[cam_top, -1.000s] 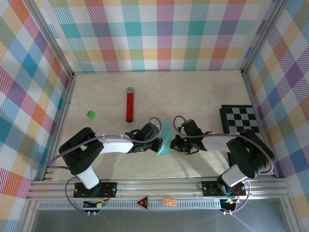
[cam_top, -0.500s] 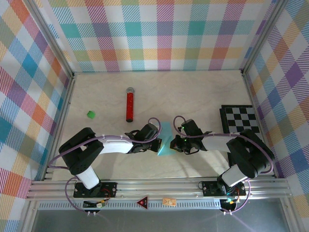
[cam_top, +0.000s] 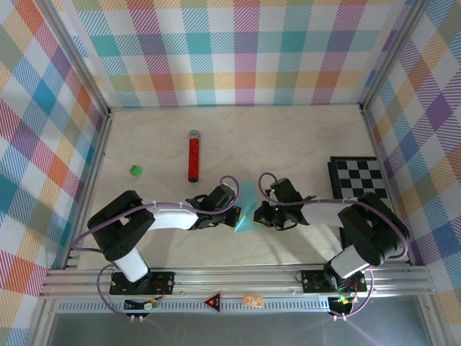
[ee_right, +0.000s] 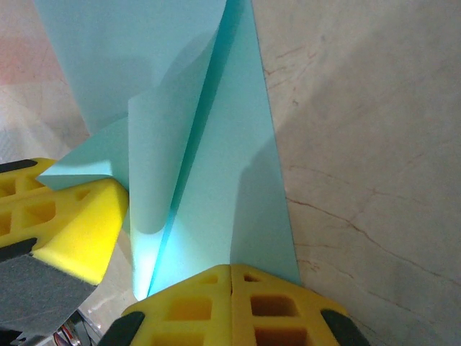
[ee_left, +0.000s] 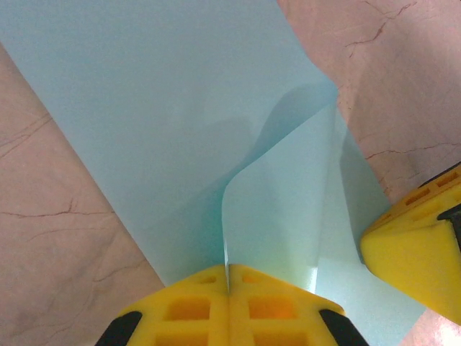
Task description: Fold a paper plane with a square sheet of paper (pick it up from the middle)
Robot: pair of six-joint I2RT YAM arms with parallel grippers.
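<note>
**PAPER HELD AT BOTH EDGES: NO VISIBLE SHIFT**

Compare the last second of overhead views: you will find almost nothing moved. The paper (cam_top: 247, 209) lies on the table (cam_top: 288, 144) between the arms, partly folded, one flap raised. The left gripper (ee_left: 228, 277) and right gripper (ee_right: 230, 274) each have their jaws pressed together on a paper edge. Treat the crease as unfinished.

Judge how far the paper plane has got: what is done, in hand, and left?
Done: the cyan paper carries a lengthwise fold and is still broad at its near end. In hand: left gripper and right gripper are each shut on it, a loose flap curling up between them. Left: pressing that flap flat and further creases; no finished dart.
</note>
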